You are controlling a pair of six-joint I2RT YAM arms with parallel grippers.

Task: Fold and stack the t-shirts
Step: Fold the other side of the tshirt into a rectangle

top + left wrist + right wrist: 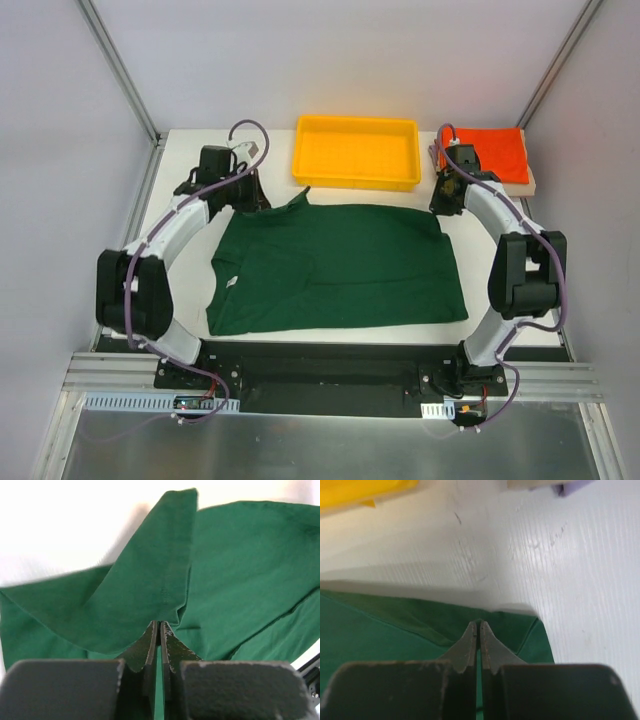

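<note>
Left wrist view: the left gripper (159,626) has its jaws pressed together, and a fold of the dark green t-shirt (240,570) is pinched at their tips. From that pinch the cloth rises in a peaked flap, with creases spreading away from the tips. More of the shirt lies to the right and left of the flap, and the white table (75,525) shows beyond it.

In the right wrist view, the right gripper (479,625) also has its jaws together. They are closed on the same shirt just inside one corner. The shirt's edge there is slightly raised and casts a shadow on the table.

From the top external view, the two grippers sit at the far left and far right corners of the green shirt. The shirt is spread across the middle of the table, with its near edge towards the arm bases. A small point of cloth stands up along its far edge.

Just beyond that edge sits the yellow tray (356,181). To the tray's right, at the far right corner of the table, a folded orange-red t-shirt (498,150) lies on top of a paler folded layer. It lies near the right gripper.
</note>
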